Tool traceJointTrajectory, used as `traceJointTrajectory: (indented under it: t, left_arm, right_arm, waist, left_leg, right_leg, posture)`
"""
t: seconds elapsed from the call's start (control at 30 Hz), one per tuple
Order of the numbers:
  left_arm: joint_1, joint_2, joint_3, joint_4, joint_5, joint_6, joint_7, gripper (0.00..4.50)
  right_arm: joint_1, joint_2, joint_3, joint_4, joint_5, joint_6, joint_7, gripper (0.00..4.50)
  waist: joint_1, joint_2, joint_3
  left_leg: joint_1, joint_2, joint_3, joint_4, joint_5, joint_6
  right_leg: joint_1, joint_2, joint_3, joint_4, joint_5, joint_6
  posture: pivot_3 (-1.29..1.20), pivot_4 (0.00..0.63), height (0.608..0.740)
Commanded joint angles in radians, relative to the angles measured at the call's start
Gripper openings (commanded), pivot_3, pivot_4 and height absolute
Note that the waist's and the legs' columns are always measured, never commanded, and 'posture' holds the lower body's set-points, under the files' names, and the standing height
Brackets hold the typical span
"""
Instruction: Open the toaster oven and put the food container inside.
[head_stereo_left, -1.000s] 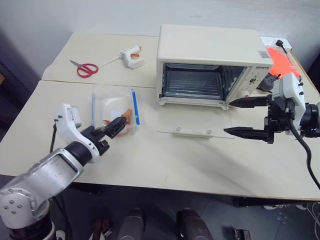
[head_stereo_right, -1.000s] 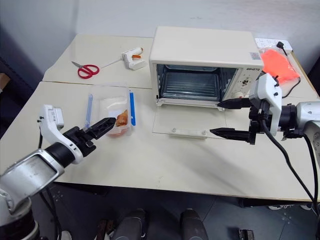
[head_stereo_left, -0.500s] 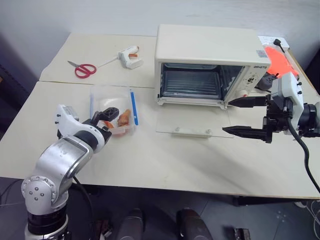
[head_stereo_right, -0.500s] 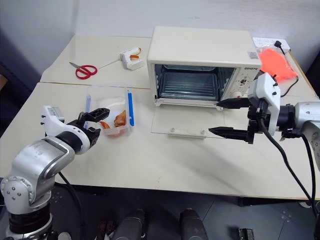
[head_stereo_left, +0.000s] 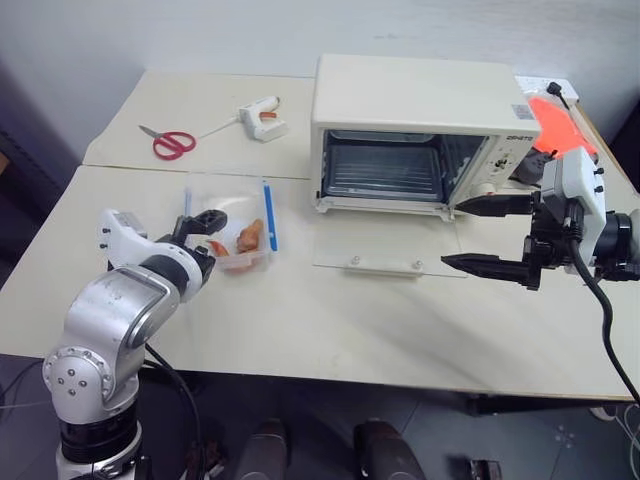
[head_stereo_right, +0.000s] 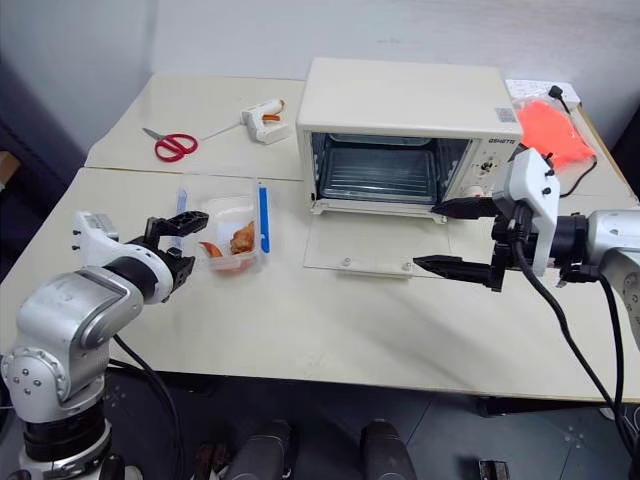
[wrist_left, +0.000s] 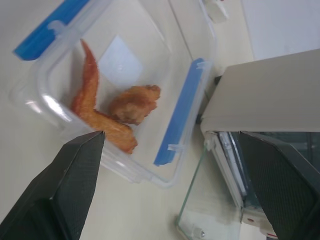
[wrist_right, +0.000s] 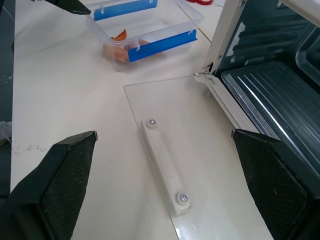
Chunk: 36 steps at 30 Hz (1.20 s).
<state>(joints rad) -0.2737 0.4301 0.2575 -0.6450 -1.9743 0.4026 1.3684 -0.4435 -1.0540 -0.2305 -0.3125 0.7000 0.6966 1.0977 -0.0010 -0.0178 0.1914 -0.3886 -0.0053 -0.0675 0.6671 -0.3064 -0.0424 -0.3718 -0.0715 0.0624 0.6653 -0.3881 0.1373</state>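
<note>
- Presently, landmark: the toaster oven (head_stereo_left: 425, 135) stands at the far side of the table (head_stereo_left: 300, 320), its glass door (head_stereo_left: 388, 243) dropped flat onto the tabletop in front of the cavity, bar handle (wrist_right: 162, 162) uppermost.
- Food container (head_stereo_left: 228, 218): clear box with blue side clips, orange food pieces inside, resting on the table to the oven's left, near the open door's left edge but apart from it. No lid can be made out on it.
- Left gripper (head_stereo_left: 205, 232): jaws wide, holding nothing, at the container's near end; in the left wrist view the two black fingers flank the box without closing on it. Contact cannot be told.
- Right gripper (head_stereo_left: 480, 235): jaws wide and empty, hovering to the oven's right, over the right end of the lowered door, pointing across it.
- Other items, left of the oven at the table's far side: red scissors (head_stereo_left: 172, 142), white glue gun (head_stereo_left: 260, 116). Orange bag (head_stereo_left: 558, 122) behind the oven's right corner.
- Step, by judgement: oven open; grasp of the container pending.
- Hazards, by judgement:
  - a shallow pinch on the slick clear wall could slip and tip the food out;
  - jaws closing on a blue clip could spring it;
  - carrying low toward the cavity could knock the container against the door's edge or handle;
  - the right gripper over the door could obstruct the path.
</note>
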Motion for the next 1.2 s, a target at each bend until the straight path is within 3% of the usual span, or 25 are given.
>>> traceJointTrajectory:
  t: [0.03, 0.27, 0.4, 0.73, 0.83, 1.2]
  left_arm:
    - [0.053, -0.016, 0.001, -0.019, 0.002, -0.007, 0.044, 4.49]
    - [0.041, -0.003, 0.017, 0.048, 0.002, -0.008, 0.066, 4.49]
    - [-0.033, 0.003, 0.033, 0.104, 0.002, 0.029, -0.005, 4.49]
    - [-0.049, 0.000, 0.016, 0.216, 0.002, 0.078, 0.070, 4.49]
    - [-0.057, 0.013, 0.015, 0.252, 0.002, 0.099, 0.076, 3.92]
    - [-0.098, 0.131, 0.055, 0.400, 0.002, 0.140, 0.012, 0.58]
  right_arm:
    - [0.000, -0.012, -0.051, -0.036, 0.021, 0.005, -0.011, 4.50]
    - [-0.006, -0.019, -0.057, -0.045, 0.028, 0.017, -0.023, 4.50]
    - [-0.006, -0.019, -0.060, -0.053, 0.029, 0.025, -0.033, 4.50]
    - [-0.002, -0.016, -0.068, -0.069, 0.038, 0.037, -0.056, 4.50]
    - [-0.005, -0.015, -0.069, -0.070, 0.042, 0.040, -0.063, 4.50]
    - [0.000, -0.013, -0.094, -0.087, 0.072, 0.054, -0.077, 4.50]
  waist:
    - [0.001, 0.001, 0.000]
    - [0.001, 0.000, 0.000]
    - [0.003, 0.000, 0.000]
    - [0.003, 0.000, 0.000]
    - [0.004, 0.000, 0.000]
    - [0.000, 0.000, 0.000]
  left_leg:
    - [0.000, 0.000, 0.000, -0.001, 0.000, 0.000]
    - [0.002, 0.000, 0.000, -0.001, 0.002, 0.000]
    - [0.001, 0.000, -0.001, -0.002, 0.003, 0.000]
    - [-0.002, 0.000, -0.001, -0.004, 0.003, 0.000]
    - [-0.002, 0.000, -0.001, -0.003, 0.003, 0.000]
    - [-0.002, 0.000, -0.001, -0.004, 0.003, -0.001]
  right_leg:
    - [0.000, 0.000, 0.000, -0.001, 0.000, 0.000]
    - [0.002, 0.000, 0.000, -0.002, 0.000, 0.000]
    - [0.002, 0.001, -0.001, -0.003, 0.003, -0.001]
    - [-0.003, 0.000, -0.001, -0.005, 0.003, -0.001]
    - [-0.002, -0.001, -0.001, -0.005, 0.003, -0.001]
    - [-0.002, 0.000, -0.001, -0.004, 0.003, -0.001]
  posture:
    - [0.00, 0.150, 0.740]
    - [0.00, 0.150, 0.740]
    - [0.00, 0.150, 0.740]
    - [0.00, 0.150, 0.740]
    - [0.00, 0.150, 0.740]
    - [0.00, 0.150, 0.740]
